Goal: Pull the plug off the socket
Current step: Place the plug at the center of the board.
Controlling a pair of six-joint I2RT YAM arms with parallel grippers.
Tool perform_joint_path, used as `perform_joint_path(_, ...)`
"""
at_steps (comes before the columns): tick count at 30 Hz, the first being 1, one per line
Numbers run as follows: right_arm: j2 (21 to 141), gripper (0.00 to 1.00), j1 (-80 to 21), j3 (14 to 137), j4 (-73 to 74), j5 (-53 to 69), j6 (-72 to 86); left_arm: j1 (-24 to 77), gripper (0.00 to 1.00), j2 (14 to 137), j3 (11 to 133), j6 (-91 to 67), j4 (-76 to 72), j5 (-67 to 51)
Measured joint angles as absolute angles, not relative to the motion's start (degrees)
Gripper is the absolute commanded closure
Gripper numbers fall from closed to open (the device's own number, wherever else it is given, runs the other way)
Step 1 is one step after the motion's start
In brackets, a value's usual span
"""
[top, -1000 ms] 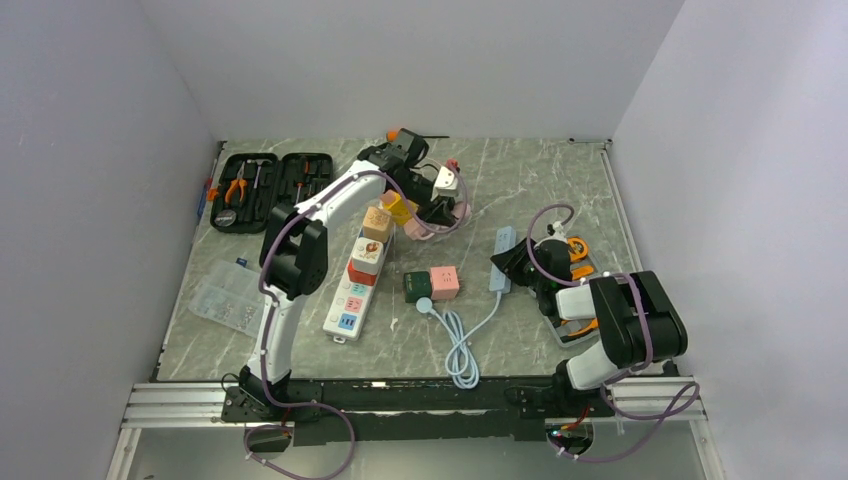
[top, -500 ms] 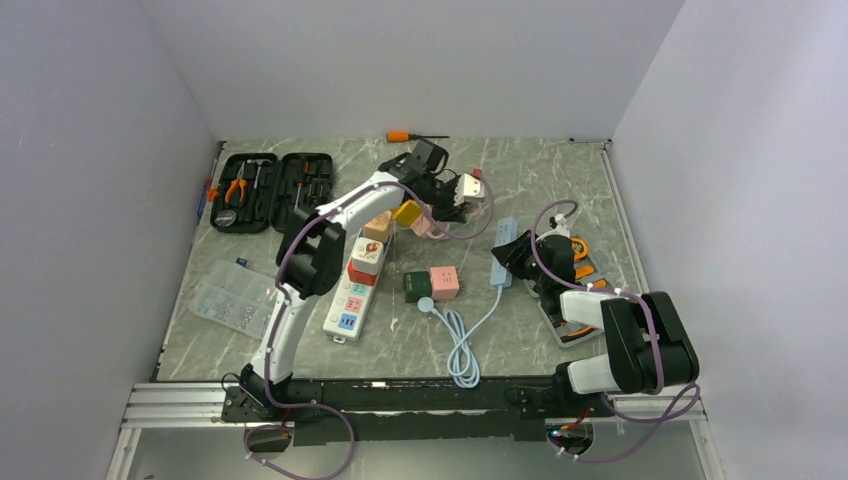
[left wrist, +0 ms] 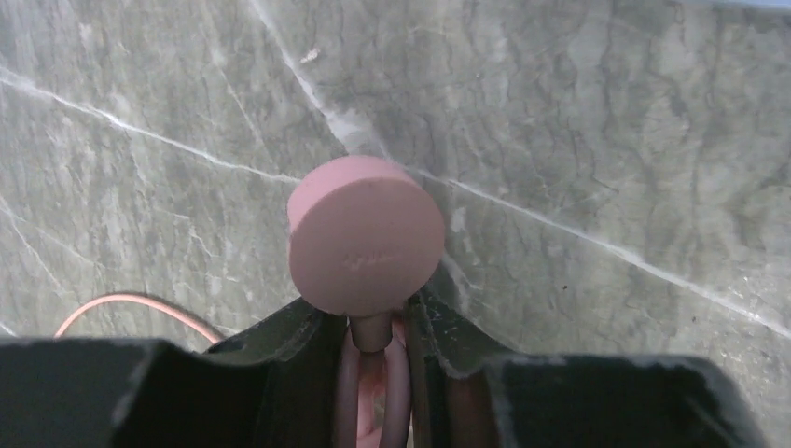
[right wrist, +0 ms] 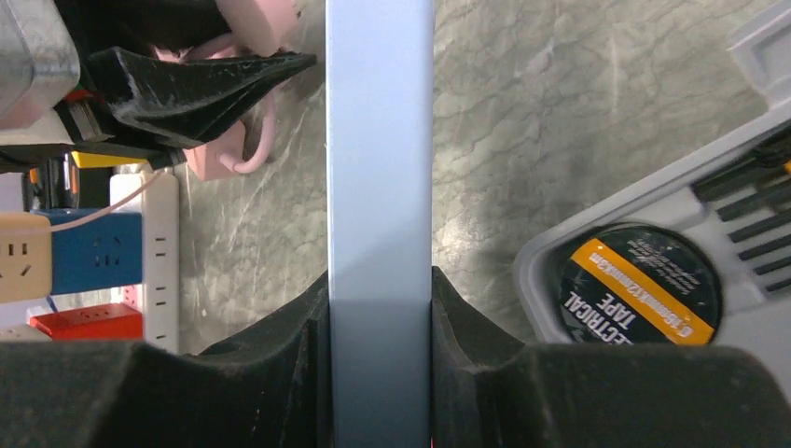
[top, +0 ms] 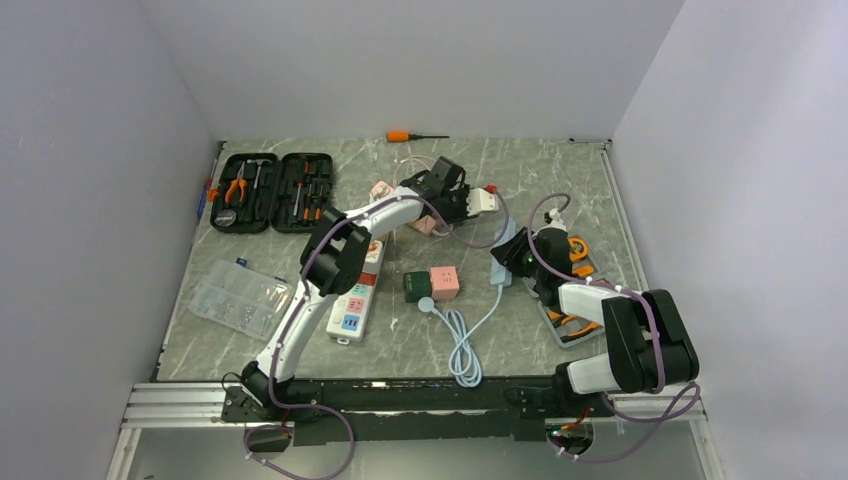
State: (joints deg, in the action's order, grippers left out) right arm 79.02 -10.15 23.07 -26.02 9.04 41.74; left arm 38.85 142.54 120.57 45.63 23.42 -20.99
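A round pink plug (left wrist: 366, 235) hangs over bare marble, in no socket. My left gripper (left wrist: 373, 322) is opening around its neck and looped pink cable (left wrist: 112, 303). From above, that left gripper (top: 472, 200) sits just off the far end of the light-blue socket strip (top: 503, 255). My right gripper (right wrist: 380, 317) is shut across that socket strip (right wrist: 380, 168), its fingers (right wrist: 466, 327) pressed on both long sides. In the right wrist view the left gripper's fingers (right wrist: 187, 70) and the pink plug (right wrist: 256, 17) lie left of the strip, not touching it.
A white power strip (top: 350, 300) with coloured adapters lies mid-left. Green and pink cube sockets (top: 432, 283) and a coiled cable (top: 460, 350) sit in front. A grey tray (right wrist: 550, 257) with electrical tape (right wrist: 639, 285) is right. A tool case (top: 270, 190), clear box (top: 235, 295) and screwdriver (top: 410, 135) lie around.
My left arm has come down near the far end of the light-blue strip, carrying the pink plug and cable. The right gripper barely shifted.
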Motion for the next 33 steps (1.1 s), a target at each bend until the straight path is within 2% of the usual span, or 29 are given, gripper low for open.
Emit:
perform_joint_path(2, 79.9, 0.62, -10.94, 23.86, -25.26, 8.82, 41.47, 39.24, 0.28, 142.54, 119.17, 46.37, 21.43, -18.76)
perform_joint_path(4, 80.51, 0.59, -11.6, 24.67, -24.21, 8.75, 41.32, 39.62, 0.2, 142.32, 119.28, 46.22, 20.32, -16.38)
perform_joint_path(7, 80.97, 0.54, -12.23, 25.67, -22.72, 8.78, 41.04, 39.75, 0.01, 142.32, 119.92, 45.3, 19.84, -13.93)
perform_joint_path(11, 80.95, 0.37, -12.56, 27.09, -20.6, 8.51, 40.47, 39.68, 0.01, 141.21, 119.96, 43.72, 22.41, -12.84)
perform_joint_path(15, 79.22, 0.32, -12.8, 27.92, -17.52, 7.25, 39.59, 39.68, 0.01, 137.29, 119.46, 41.41, 30.02, -12.95)
perform_joint_path(19, 72.42, 0.32, -14.28, 28.12, -11.73, 3.01, 38.68, 40.32, 0.01, 129.08, 119.0, 38.02, 39.86, -12.08)
perform_joint_path(23, 60.45, 0.38, -22.7, 28.93, -5.3, -4.97, 36.21, 41.06, 0.01, 119.55, 119.37, 34.22, 50.02, -10.39)
perform_joint_path(26, 53.87, 0.5, -30.94, 31.27, -1.96, -8.56, 34.44, 41.21, 0.01, 114.08, 119.5, 31.94, 56.75, -9.72)
perform_joint_path(30, 51.79, 0.64, -40.07, 33.08, 1.02, -9.17, 33.1, 40.12, 0.01, 110.17, 119.46, 29.74, 64.93, -9.85)
perform_joint_path(33, 54.81, 0.72, -47.48, 33.26, 3.01, -9.96, 32.18, 37.89, 0.01, 107.83, 116.38, 28.18, 68.84, -10.07)
